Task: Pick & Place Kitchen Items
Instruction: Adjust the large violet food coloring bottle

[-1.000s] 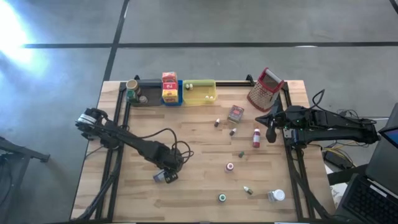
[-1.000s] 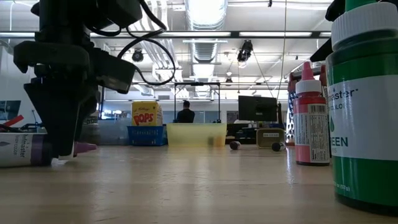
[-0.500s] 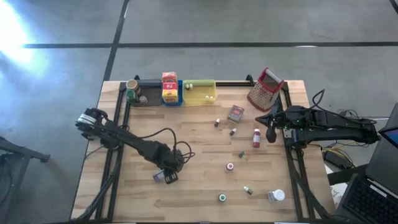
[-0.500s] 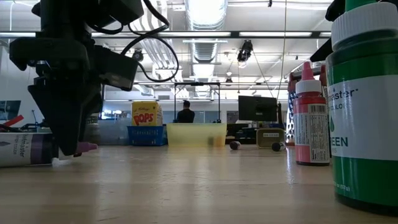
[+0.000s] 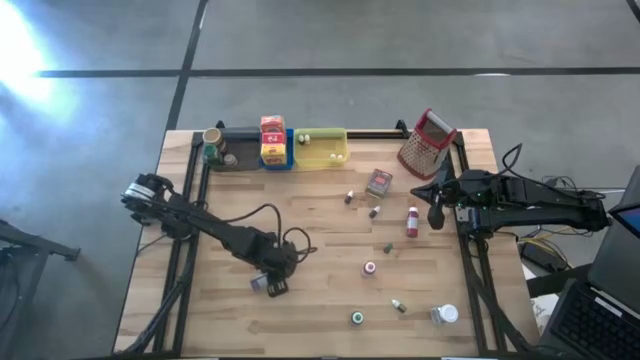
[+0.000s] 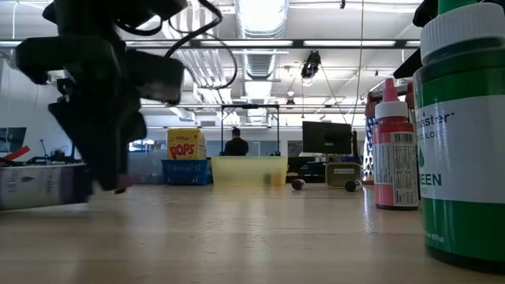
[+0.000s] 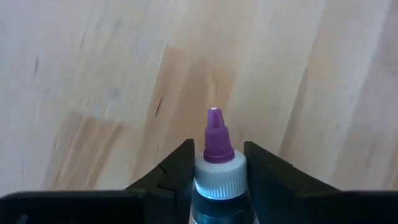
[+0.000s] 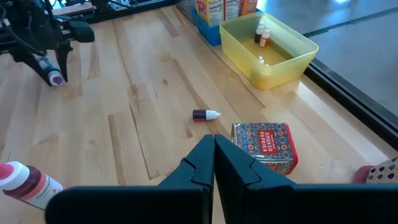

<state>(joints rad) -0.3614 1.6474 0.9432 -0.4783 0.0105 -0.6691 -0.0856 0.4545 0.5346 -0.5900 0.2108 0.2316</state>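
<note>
At the front-left of the wooden table (image 5: 330,230): narrower than a second ago between the fingers of the left gripper (image 5: 270,283), and now clamped on the neck of the purple-capped bottle (image 7: 216,163). Half a second back, lying still on the boards; now blurred and shifted in the low view (image 6: 43,185), so probably being lifted or dragged. Means the pick seems made and the carry to a tray, perhaps the yellow tray (image 5: 320,150), not yet done. No change at the right gripper (image 5: 436,212): clenched on nothing, waiting at the right edge.

Still scattered on the pale planks: a red-capped bottle (image 5: 412,222), a patterned box (image 5: 379,182), a green bottle (image 6: 461,134). Beyond, grey concrete floor, ceiling lights, a person (image 6: 234,143) far off.
</note>
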